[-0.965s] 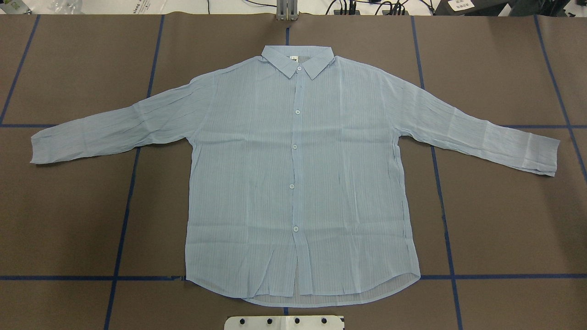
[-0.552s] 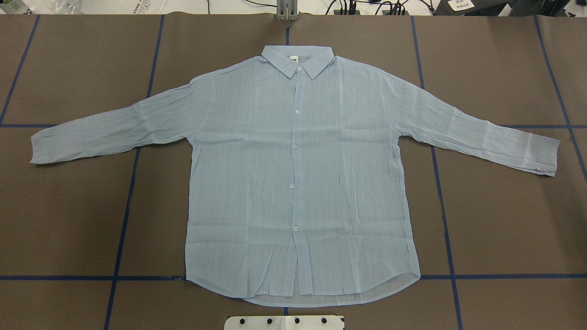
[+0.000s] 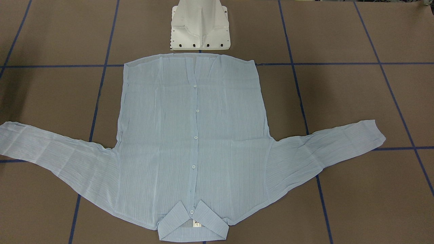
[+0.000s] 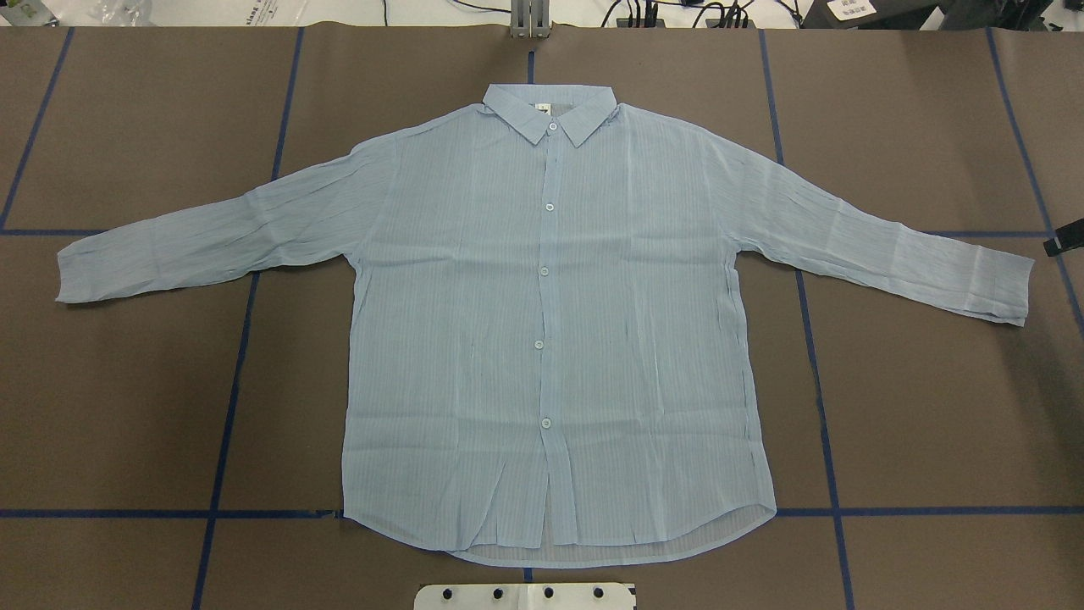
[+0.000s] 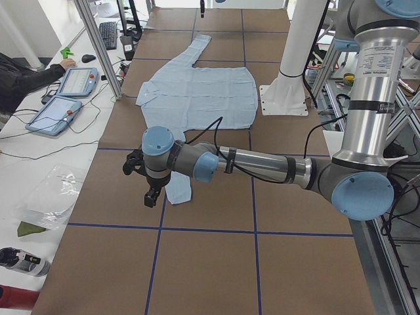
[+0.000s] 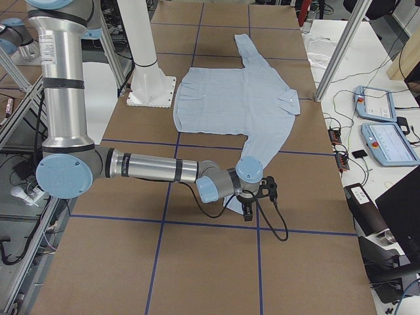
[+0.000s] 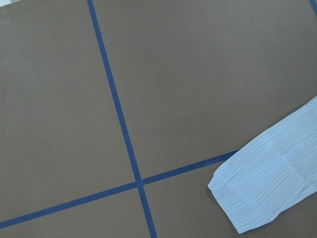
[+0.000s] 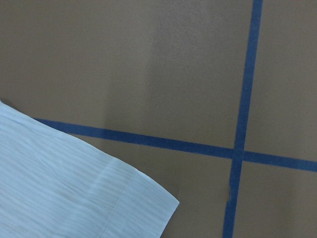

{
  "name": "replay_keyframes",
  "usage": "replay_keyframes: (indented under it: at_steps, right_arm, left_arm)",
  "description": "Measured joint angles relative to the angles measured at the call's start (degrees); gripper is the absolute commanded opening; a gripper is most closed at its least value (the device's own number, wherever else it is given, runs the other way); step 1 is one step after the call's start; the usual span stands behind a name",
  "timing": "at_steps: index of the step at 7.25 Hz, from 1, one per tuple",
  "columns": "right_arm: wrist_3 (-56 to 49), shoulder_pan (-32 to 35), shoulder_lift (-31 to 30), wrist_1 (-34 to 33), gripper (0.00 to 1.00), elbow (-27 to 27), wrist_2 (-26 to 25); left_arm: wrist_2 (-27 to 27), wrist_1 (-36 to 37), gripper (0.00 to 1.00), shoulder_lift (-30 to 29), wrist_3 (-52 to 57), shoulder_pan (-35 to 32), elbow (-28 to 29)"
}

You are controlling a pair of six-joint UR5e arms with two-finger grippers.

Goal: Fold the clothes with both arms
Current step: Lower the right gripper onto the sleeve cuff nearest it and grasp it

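Observation:
The light blue striped shirt [image 4: 542, 322] lies flat and buttoned on the brown table, collar at the far side and both sleeves spread out; it also shows in the front view [image 3: 193, 135]. In the left side view my left gripper [image 5: 152, 197] hangs over the near sleeve's cuff [image 5: 177, 193]; I cannot tell if it is open. My right gripper [image 6: 248, 211] hangs at the other cuff [image 4: 1008, 288], and only a black tip [image 4: 1053, 246] shows overhead; I cannot tell its state. Each wrist view shows a cuff [image 7: 262, 193] [image 8: 74, 188] but no fingers.
The white pedestal base [image 3: 200, 25] stands at the shirt's hem. Blue tape lines [image 4: 229, 407] cross the table. An operator's hand and tablets [image 5: 72, 82] lie on the side bench beyond a metal post [image 5: 98, 46].
A black tip of my right gripper has come into the overhead view at the right edge, beside the right cuff. The shirt has not moved.

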Motion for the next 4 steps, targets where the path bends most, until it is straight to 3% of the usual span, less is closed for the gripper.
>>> replay_keyframes:
  at_steps: [4]
  right_arm:
    - [14.0, -4.3, -3.7, 8.3, 0.99, -0.9, 2.5]
  left_arm:
    - [0.0, -0.2, 1.00, 0.2, 0.4, 0.0, -0.3]
